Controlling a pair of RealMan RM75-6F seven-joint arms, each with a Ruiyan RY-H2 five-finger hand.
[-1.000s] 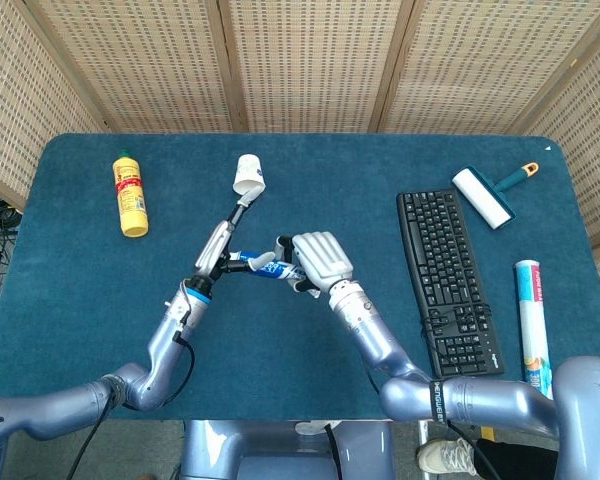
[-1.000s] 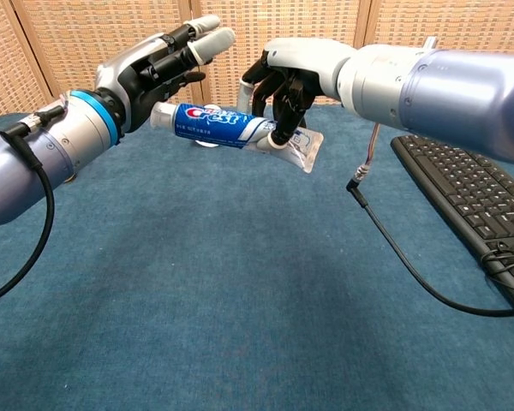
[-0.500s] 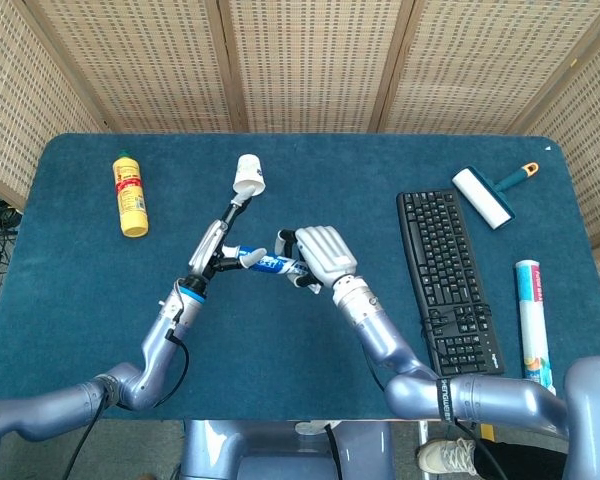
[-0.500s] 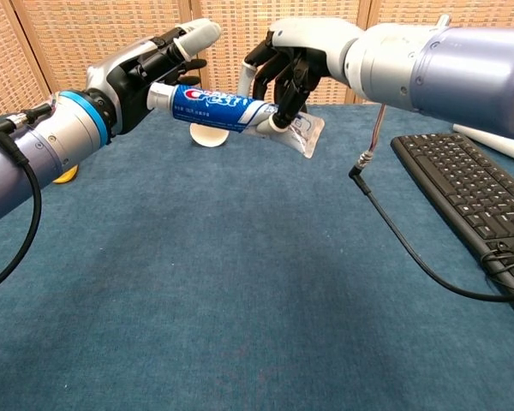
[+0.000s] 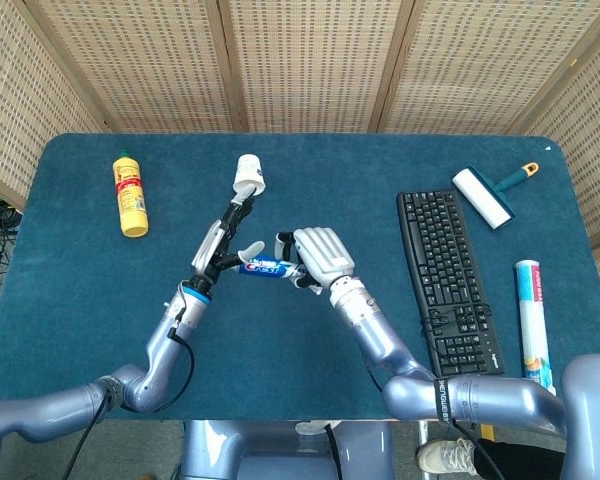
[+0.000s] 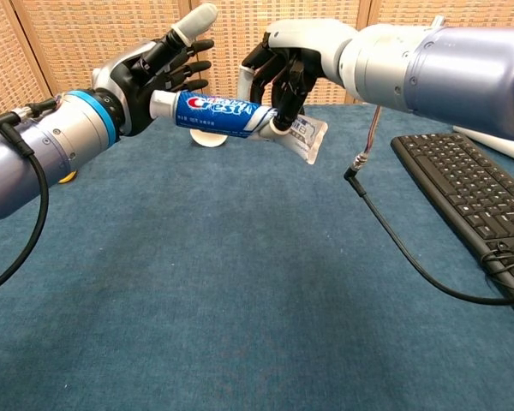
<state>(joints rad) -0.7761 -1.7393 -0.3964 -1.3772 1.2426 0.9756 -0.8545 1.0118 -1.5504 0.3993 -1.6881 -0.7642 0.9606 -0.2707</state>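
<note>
On the far left of the blue tabletop (image 5: 80,300) lies a yellow bottle (image 5: 130,193), well apart from the arms. Nearer the middle, a white paper cup (image 5: 248,175) lies on its side just beyond the left hand.

The left hand (image 6: 158,73) is raised above the tabletop with its fingers (image 6: 193,21) spread apart, grasping nothing. Its palm faces the capped end of a Crest toothpaste tube (image 6: 231,116), which sits right at the hand; whether cap and palm actually touch cannot be told from either view.

The tube is held in the air, above the cloth and between the two hands. Its long axis runs nearly level from left to right, white cap toward the left hand, flat crimped tail toward the right and drooping a little. The right hand (image 6: 283,64) grasps it from above, fingers curled around the body close to the tail end, so the right hand alone carries it. The left hand is the nearer one to the cap, and the cap lies straight along the tube's axis from its palm.

Further right, a black keyboard (image 5: 448,280) lies lengthwise, with a lint roller (image 5: 488,193) beyond it and a rolled white package (image 5: 533,320) at the right edge.
</note>
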